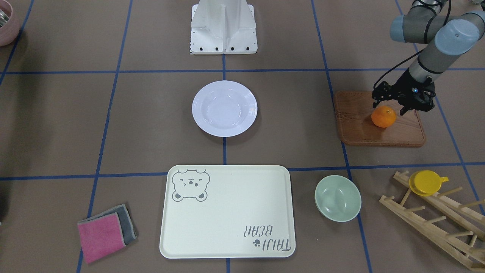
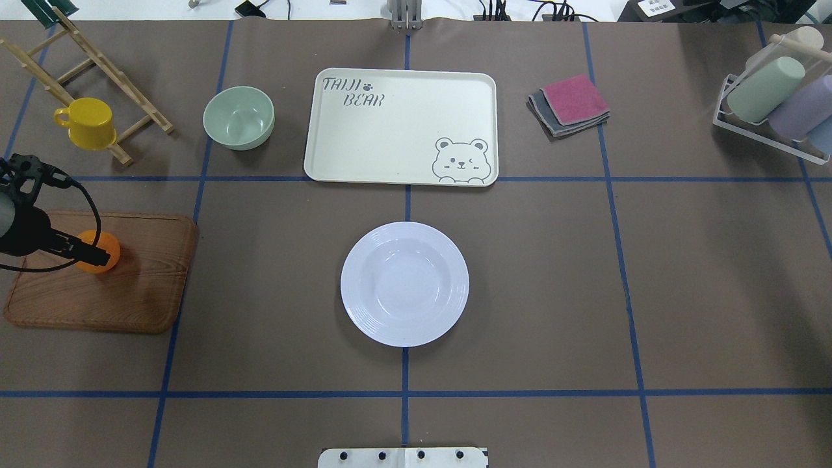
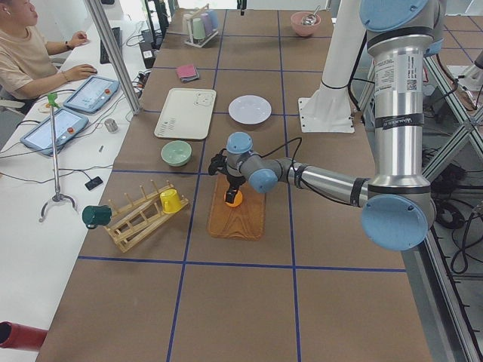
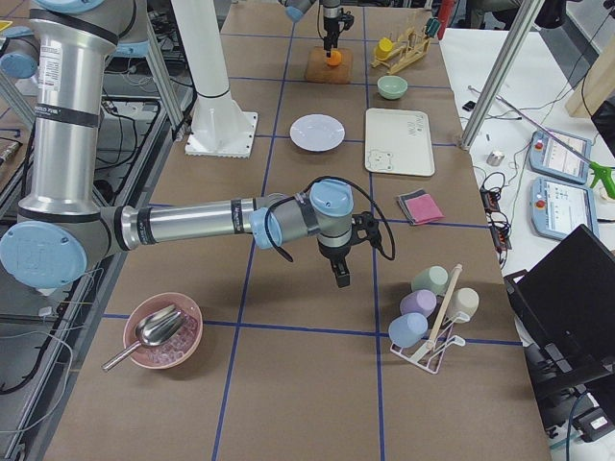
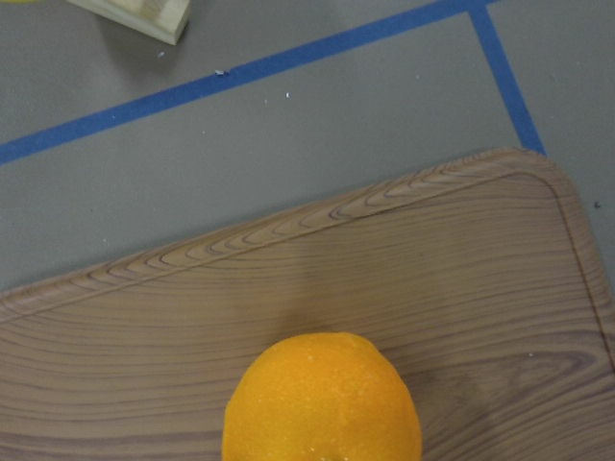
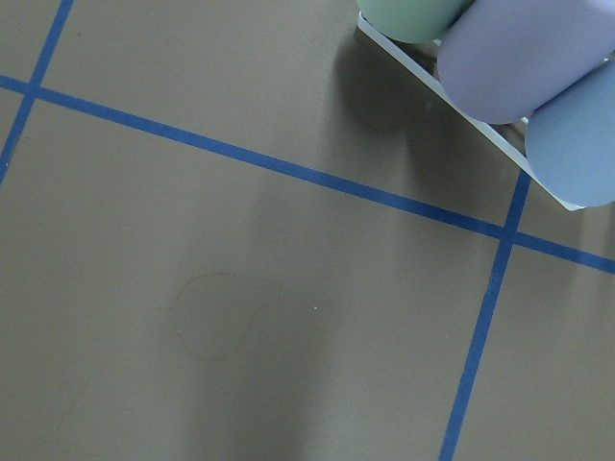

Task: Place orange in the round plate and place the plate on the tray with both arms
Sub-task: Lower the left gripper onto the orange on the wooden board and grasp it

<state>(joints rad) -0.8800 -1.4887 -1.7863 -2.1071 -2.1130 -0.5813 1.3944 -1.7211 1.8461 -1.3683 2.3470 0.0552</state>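
The orange [image 1: 383,116] lies on a brown wooden board [image 1: 360,131] on the robot's left side. My left gripper [image 1: 389,107] hangs open just over it, one black finger on either side of the fruit's top. The left wrist view shows the orange [image 5: 322,399] at its bottom edge and no fingers. Mid-table, the white round plate [image 2: 364,312] sits empty, and beyond it the cream bear tray [image 2: 390,136] is empty too. My right gripper [image 4: 341,279] hovers over bare table far to the right; I cannot tell whether it is open or shut.
A pale-green bowl [image 1: 337,198] sits beside the tray. A yellow cup [image 1: 426,182] hangs on a wooden rack [image 1: 435,220]. Folded pink and grey cloths [image 1: 104,232] lie on the tray's other side. Pastel cups in a white rack [image 2: 773,107] stand near the right gripper.
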